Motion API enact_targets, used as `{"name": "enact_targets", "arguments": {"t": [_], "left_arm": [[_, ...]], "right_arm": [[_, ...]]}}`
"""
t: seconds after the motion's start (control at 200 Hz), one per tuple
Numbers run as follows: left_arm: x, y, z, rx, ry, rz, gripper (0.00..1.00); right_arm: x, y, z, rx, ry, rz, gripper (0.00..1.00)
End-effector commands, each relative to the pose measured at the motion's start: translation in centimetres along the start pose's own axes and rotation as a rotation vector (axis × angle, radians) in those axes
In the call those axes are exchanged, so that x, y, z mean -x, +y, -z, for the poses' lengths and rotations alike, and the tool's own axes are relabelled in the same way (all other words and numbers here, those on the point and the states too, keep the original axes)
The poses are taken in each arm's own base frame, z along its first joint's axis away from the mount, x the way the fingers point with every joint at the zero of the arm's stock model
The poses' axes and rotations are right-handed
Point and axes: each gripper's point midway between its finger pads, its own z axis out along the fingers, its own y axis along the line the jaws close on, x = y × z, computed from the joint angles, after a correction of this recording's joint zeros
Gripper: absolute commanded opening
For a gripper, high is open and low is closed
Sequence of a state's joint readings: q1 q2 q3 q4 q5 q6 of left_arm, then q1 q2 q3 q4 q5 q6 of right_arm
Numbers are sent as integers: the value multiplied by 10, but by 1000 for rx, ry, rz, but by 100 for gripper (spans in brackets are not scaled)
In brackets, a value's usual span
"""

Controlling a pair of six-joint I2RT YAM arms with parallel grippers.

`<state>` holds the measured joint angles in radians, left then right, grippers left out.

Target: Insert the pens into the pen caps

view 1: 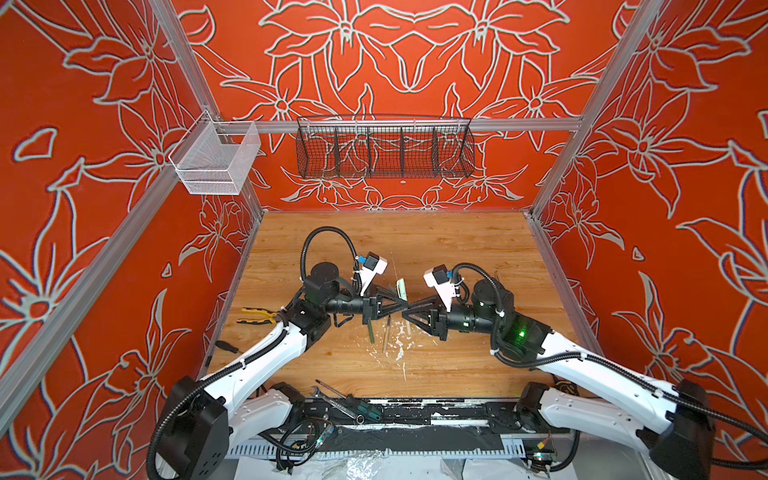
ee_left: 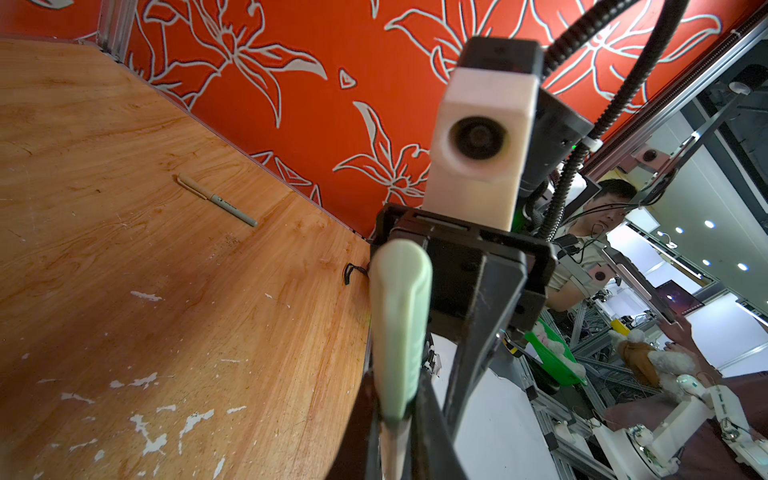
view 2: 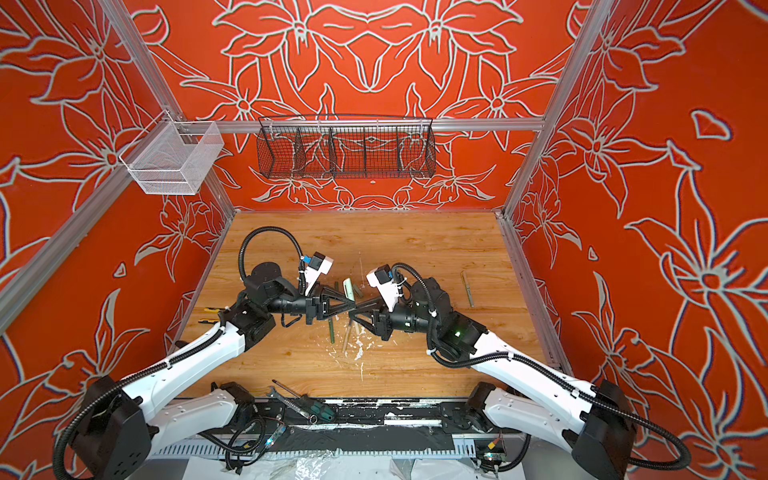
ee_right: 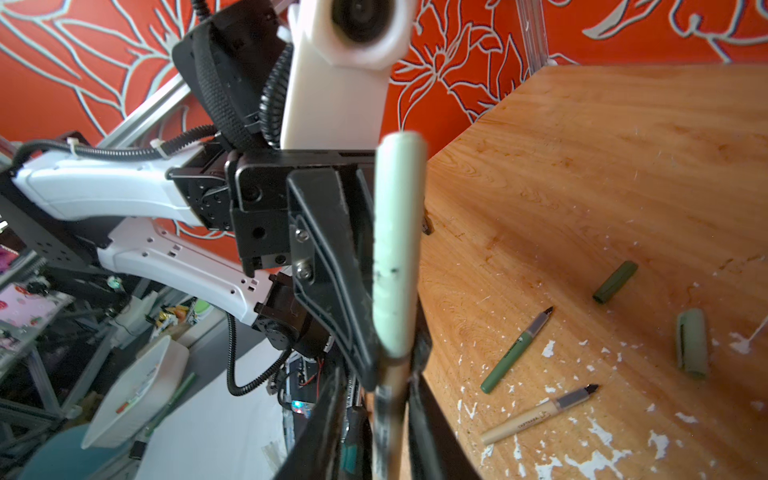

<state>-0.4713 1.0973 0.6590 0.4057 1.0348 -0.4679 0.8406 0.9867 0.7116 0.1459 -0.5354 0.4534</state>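
Note:
My two grippers meet tip to tip above the middle of the table in both top views. The left gripper (view 1: 403, 308) (ee_left: 395, 419) is shut on a beige pen (ee_left: 392, 449) that wears a pale green pen cap (ee_left: 401, 324) (view 1: 402, 288). The right gripper (view 1: 409, 311) (ee_right: 380, 403) has its jaws slightly apart around the same pen (ee_right: 388, 415), just below the cap (ee_right: 397, 249). On the wood lie a bare green pen (ee_right: 517, 351) (view 1: 370, 333), a bare beige pen (ee_right: 540, 413) (view 1: 386, 334), a dark green cap (ee_right: 615, 281) and a pale green cap (ee_right: 692, 343).
A capped beige pen (ee_left: 216, 200) (view 2: 467, 289) lies near the right wall. Yellow-black pliers (view 1: 255, 316) lie by the left arm. A screwdriver and wrench (view 1: 345, 399) rest at the front edge. White paint flecks (view 1: 399, 345) mark the wood. Two wire baskets (view 1: 384, 147) (view 1: 216, 158) hang above.

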Motion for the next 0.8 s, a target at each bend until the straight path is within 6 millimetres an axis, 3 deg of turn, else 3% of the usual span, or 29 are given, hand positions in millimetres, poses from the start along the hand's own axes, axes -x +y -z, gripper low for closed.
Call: {"name": "enact_targets", "arguments": {"t": [0.0,0.14,0.37,0.596,0.796], "left_arm": [[4,-5,3,-2,-21,-45,0],[7,-5,5,-2,-31,-45,0],[13,-9,9,-16,-52,-52,0],[14,-10,11,-23,-57,-50,0],[12,-9,10,-33,-55,-44,0]], "right_arm": [[8,10,-1,38,-20,26,36],[3,5,-4,26,-5,22,42],[-3,-4,-12,11,18,24,44],[-3,-5,-17,15,29,31,33],[4,-3,-18,21,2,32,28]]}}
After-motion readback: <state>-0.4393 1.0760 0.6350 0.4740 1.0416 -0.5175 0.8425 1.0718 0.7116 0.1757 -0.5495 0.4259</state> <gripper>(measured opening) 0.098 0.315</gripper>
